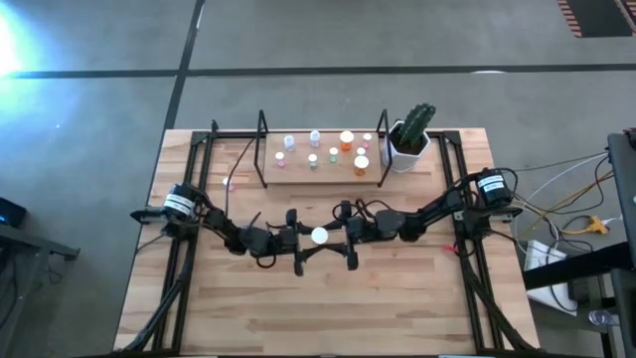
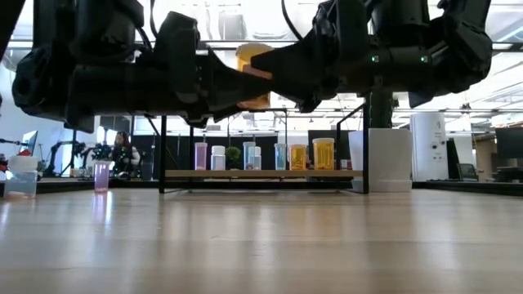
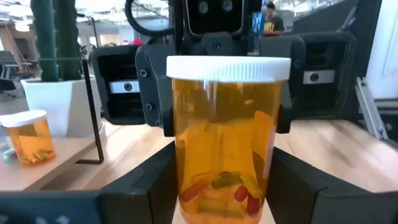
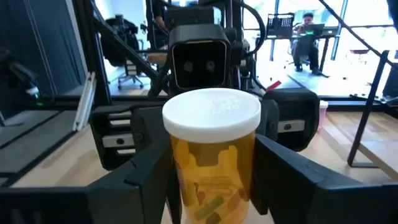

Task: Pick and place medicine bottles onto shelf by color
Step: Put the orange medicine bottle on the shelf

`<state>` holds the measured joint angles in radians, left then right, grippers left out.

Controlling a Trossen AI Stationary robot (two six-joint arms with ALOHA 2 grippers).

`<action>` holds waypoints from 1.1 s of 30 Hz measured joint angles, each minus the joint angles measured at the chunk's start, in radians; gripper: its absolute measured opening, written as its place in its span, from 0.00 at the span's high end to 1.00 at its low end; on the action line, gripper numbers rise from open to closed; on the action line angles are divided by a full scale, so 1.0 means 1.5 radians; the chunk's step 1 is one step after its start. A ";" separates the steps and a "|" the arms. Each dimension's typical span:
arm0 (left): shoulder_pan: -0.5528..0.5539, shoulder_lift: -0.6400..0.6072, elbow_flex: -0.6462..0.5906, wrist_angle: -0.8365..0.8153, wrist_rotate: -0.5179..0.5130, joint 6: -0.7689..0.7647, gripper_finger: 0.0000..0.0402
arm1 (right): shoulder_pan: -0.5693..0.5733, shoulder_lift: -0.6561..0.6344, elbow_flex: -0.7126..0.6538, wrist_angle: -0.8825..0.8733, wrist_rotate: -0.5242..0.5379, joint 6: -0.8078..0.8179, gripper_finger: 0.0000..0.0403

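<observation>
A white-capped orange medicine bottle (image 3: 227,140), label unreadable, hangs above mid-table, in front of the shelf (image 1: 320,171). The left gripper (image 1: 301,239) clamps it; the right gripper (image 1: 344,237) brackets it, contact unclear.

Shelf (image 1: 323,171) sat at far middle of table (image 1: 328,308). Small bottles (image 1: 347,140) stood in rows on shelf. Cactus pot (image 1: 408,145) stood just right of shelf. Big bottle (image 1: 319,236) was mid-table, near side of shelf, between left gripper (image 1: 298,239) and right gripper (image 1: 346,237).
</observation>
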<state>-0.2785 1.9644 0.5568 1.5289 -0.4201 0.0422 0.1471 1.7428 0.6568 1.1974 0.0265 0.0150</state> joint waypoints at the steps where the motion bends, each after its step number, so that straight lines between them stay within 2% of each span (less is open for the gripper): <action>1: 0.002 0.000 0.000 -0.010 0.001 0.000 0.54 | 0.000 0.000 0.000 -0.004 0.001 -0.002 0.51; 5: 0.007 -0.016 0.000 -0.105 0.000 0.016 0.51 | 0.000 0.000 0.007 -0.033 0.002 -0.002 0.57; 8: 0.011 -0.047 -0.004 -0.214 -0.017 0.018 0.44 | 0.000 0.000 0.007 -0.044 -0.001 0.001 0.59; 11: 0.013 -0.113 -0.005 -0.405 -0.042 0.025 0.35 | 0.001 0.000 0.004 -0.045 -0.004 0.008 0.59; 15: 0.011 -0.244 0.003 -0.727 -0.042 0.018 0.23 | 0.001 0.000 -0.008 -0.051 -0.003 0.008 0.59; 19: 0.009 -0.383 0.042 -0.977 -0.032 -0.023 0.19 | 0.001 -0.001 -0.017 -0.062 -0.003 0.007 0.59; 21: 0.009 -0.434 0.063 -1.017 -0.013 -0.024 0.19 | 0.000 -0.001 -0.018 -0.062 -0.003 0.007 0.59; 25: 0.007 -0.486 0.101 -0.980 0.022 0.022 0.19 | 0.000 -0.001 -0.019 -0.062 -0.001 0.001 0.59; 29: 0.002 -0.474 0.147 -0.971 0.058 0.100 0.19 | 0.000 -0.001 -0.019 -0.062 -0.001 0.000 0.59; 33: 0.005 -0.430 0.196 -0.974 0.097 0.136 0.19 | 0.000 -0.001 -0.019 -0.058 -0.001 0.000 0.59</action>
<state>-0.2709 1.3194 0.8507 0.0682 -0.2749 0.2461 0.1474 1.7420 0.6277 1.1098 0.0253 0.0154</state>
